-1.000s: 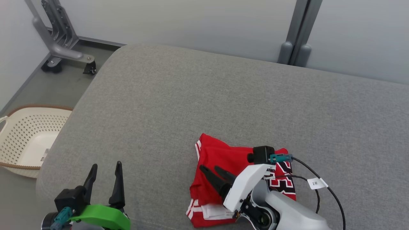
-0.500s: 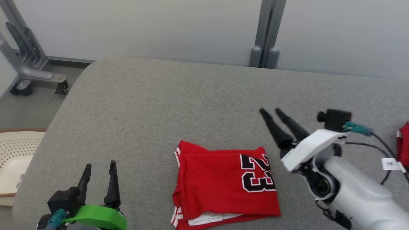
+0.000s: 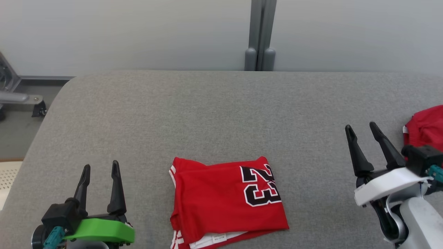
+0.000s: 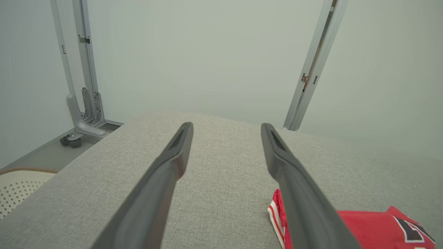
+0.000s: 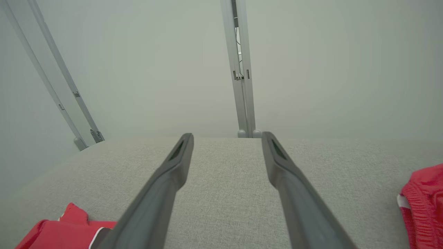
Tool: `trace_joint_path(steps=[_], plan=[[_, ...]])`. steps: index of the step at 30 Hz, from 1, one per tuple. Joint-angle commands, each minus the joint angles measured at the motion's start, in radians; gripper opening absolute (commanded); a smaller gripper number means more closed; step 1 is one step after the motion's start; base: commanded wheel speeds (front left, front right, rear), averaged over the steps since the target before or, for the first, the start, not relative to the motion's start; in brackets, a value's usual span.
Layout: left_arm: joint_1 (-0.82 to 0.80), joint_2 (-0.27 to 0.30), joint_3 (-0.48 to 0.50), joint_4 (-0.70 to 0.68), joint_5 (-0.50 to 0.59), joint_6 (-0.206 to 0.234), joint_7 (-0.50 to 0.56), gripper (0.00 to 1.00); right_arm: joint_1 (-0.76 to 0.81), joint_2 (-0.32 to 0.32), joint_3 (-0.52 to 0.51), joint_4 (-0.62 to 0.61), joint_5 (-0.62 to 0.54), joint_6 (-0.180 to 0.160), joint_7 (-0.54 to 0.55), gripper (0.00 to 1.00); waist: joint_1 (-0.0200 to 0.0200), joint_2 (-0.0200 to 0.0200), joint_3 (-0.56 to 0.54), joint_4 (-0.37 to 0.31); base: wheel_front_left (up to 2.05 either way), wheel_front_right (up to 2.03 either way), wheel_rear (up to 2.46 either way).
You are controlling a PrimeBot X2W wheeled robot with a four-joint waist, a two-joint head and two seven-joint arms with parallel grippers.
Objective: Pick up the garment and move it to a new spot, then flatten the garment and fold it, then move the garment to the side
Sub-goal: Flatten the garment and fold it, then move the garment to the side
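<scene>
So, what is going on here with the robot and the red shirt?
A red jersey, numbered 23, lies folded on the grey padded surface between the robot's arms. The left gripper and the right gripper are both open, apart from it, holding nothing. Another red garment lies at the far right.

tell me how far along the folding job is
Done: the red jersey with black 23 lies folded on the grey fabric surface. In hand: nothing; left gripper and right gripper stand open, clear of it. Left: perhaps moving it aside.
</scene>
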Motion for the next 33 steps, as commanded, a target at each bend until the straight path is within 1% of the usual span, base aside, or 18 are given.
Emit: trace_joint_path(steps=[1, 5, 11, 20, 22, 25, 31, 33], plan=[[0.014, -0.005, 0.012, -0.004, 0.017, -0.009, -0.002, 1.00, 0.034, 0.011, -0.022, -0.019, -0.037, 0.000, -0.002, 1.00, 0.0000, 0.0000, 0.000, -0.030, 0.00, 0.00, 0.00], [0.023, -0.020, 0.030, -0.004, 0.038, -0.023, -0.002, 1.00, 0.097, 0.043, -0.068, -0.052, -0.109, 0.000, -0.002, 1.00, 0.0000, 0.0000, 0.002, -0.067, 0.00, 0.00, 0.00], [0.028, -0.034, 0.047, -0.009, 0.072, -0.045, -0.002, 1.00, 0.132, 0.072, -0.075, -0.052, -0.147, 0.000, -0.002, 1.00, 0.0000, 0.0000, 0.007, -0.095, 0.00, 0.00, 0.00], [0.027, -0.046, 0.054, 0.001, 0.105, -0.069, -0.002, 1.00, 0.122, 0.065, -0.043, -0.022, -0.145, 0.000, -0.002, 1.00, 0.0000, 0.0000, -0.003, -0.075, 0.00, 0.00, 0.00], [0.029, -0.049, 0.056, 0.001, 0.109, -0.070, -0.002, 1.00, 0.112, 0.061, -0.022, -0.012, -0.138, 0.000, -0.002, 1.00, 0.0000, 0.0000, -0.005, -0.068, 0.00, 0.00, 0.00], [0.031, -0.051, 0.057, 0.001, 0.115, -0.075, -0.002, 1.00, 0.080, 0.058, 0.045, 0.027, -0.104, 0.000, 0.012, 1.00, 0.0000, 0.0000, -0.004, -0.053, 0.00, 0.00, 0.00], [0.016, -0.055, 0.047, 0.013, 0.119, -0.080, -0.002, 1.00, -0.032, 0.062, 0.226, 0.135, 0.005, 0.000, 0.160, 1.00, 0.0000, 0.0000, 0.006, -0.004, 0.00, 0.00, 0.00], [0.011, -0.056, 0.044, 0.017, 0.122, -0.082, -0.002, 1.00, -0.071, 0.069, 0.269, 0.178, 0.046, -0.001, 0.208, 1.00, 0.0000, 0.0000, 0.009, 0.019, 0.00, 0.00, 0.00]])
